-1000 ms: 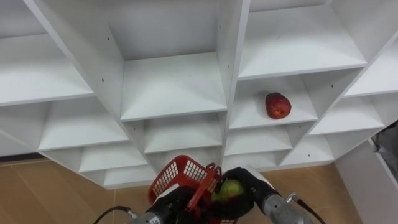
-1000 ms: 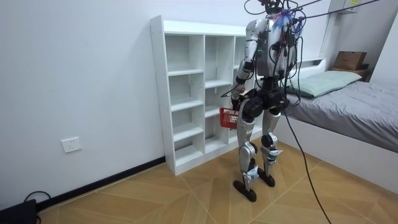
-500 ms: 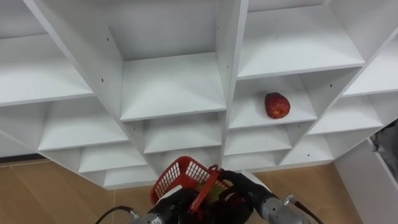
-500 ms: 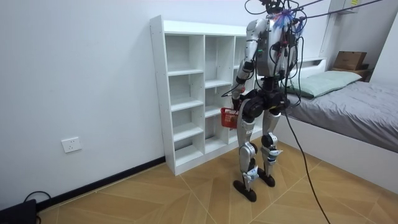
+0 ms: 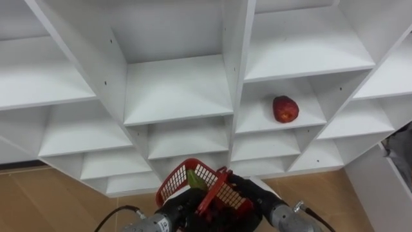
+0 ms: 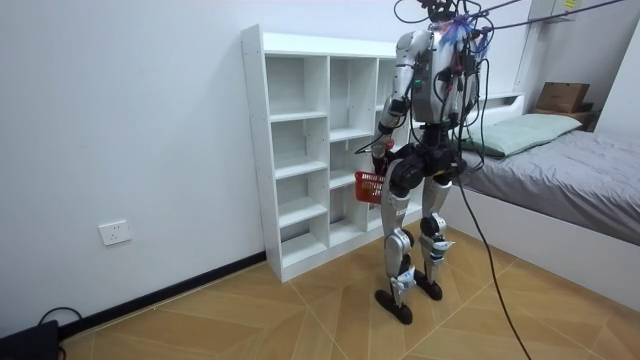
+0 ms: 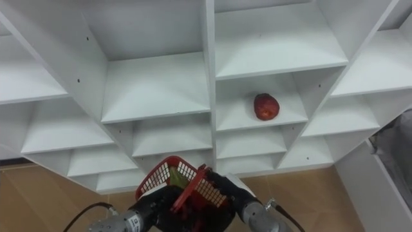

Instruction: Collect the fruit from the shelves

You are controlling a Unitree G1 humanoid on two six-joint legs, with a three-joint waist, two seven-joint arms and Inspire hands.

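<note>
I stand close in front of the white closet (image 6: 300, 150). A red apple (image 5: 286, 109) lies on a middle shelf right of the centre divider. Low in the eye views my left hand (image 5: 179, 207) is curled round the handle of a red mesh basket (image 5: 182, 176). A green fruit (image 5: 195, 180) rests inside the basket against its far wall. My right hand (image 5: 252, 193) sits at the basket's right side with its fingers relaxed and nothing in them. The basket (image 6: 372, 186) hangs at hip height in the room view.
The other closet shelves (image 5: 177, 90) are bare white boards with upright dividers between them. A bed (image 6: 580, 170) stands behind me at the room view's right. Wooden floor (image 5: 38, 200) shows below the closet.
The right hand held the green fruit beside the basket; it has let go and the fruit now lies inside. The basket has come up slightly.
</note>
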